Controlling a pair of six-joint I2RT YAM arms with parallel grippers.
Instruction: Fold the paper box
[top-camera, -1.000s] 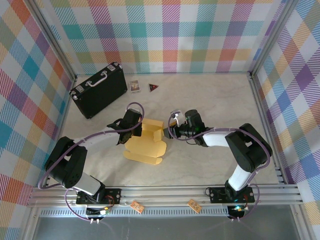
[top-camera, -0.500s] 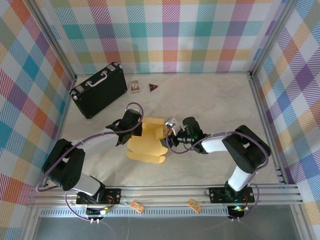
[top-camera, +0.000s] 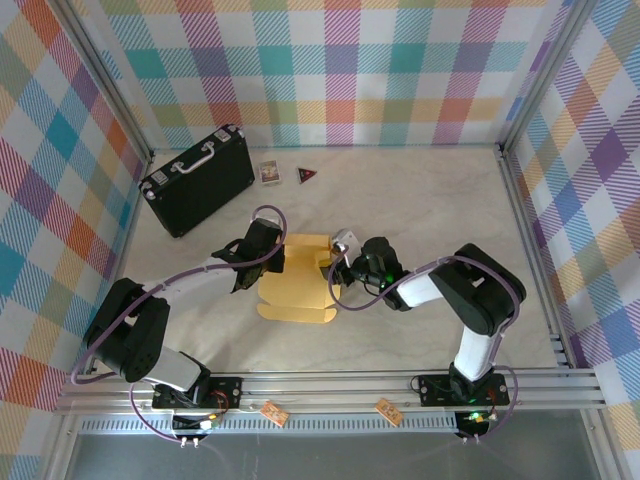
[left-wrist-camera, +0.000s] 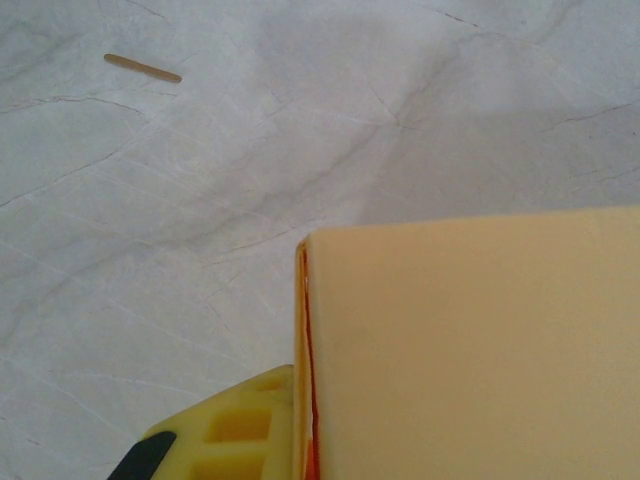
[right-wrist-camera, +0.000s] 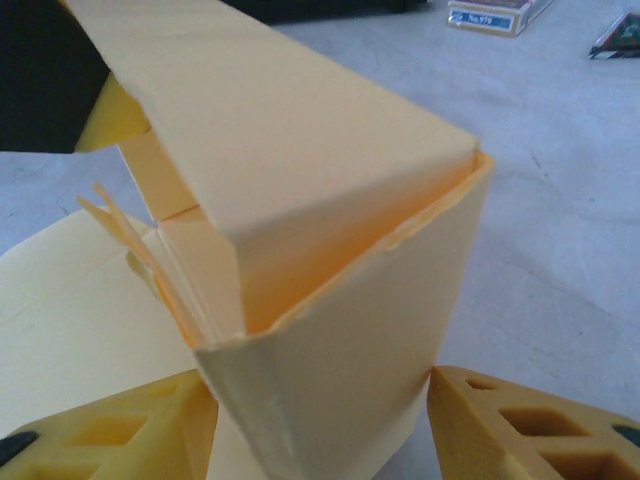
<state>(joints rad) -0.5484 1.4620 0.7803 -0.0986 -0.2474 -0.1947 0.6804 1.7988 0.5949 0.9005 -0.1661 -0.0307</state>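
Note:
The paper box (top-camera: 296, 284) is mustard-yellow cardboard, half folded, lying mid-table between both arms. My left gripper (top-camera: 268, 262) is shut on its left wall; in the left wrist view one yellow finger (left-wrist-camera: 232, 430) presses against the wall's edge beside a broad panel of the paper box (left-wrist-camera: 480, 350). My right gripper (top-camera: 336, 268) meets the box from the right. In the right wrist view the paper box (right-wrist-camera: 330, 290) stands with raised walls and a flap leaning over its open top. My right gripper (right-wrist-camera: 320, 410) has a finger touching each side of the near end wall.
A black hard case (top-camera: 198, 178) with a pale handle lies at the back left. A small card pack (top-camera: 268, 172) and a dark triangle (top-camera: 307, 176) sit near the back wall. A thin wooden stick (left-wrist-camera: 143, 68) lies on the marble tabletop. Plaid walls enclose the table.
My right gripper has moved left onto the box's right end and its jaws have narrowed around it. The box has shifted slightly. The left gripper has kept its hold.

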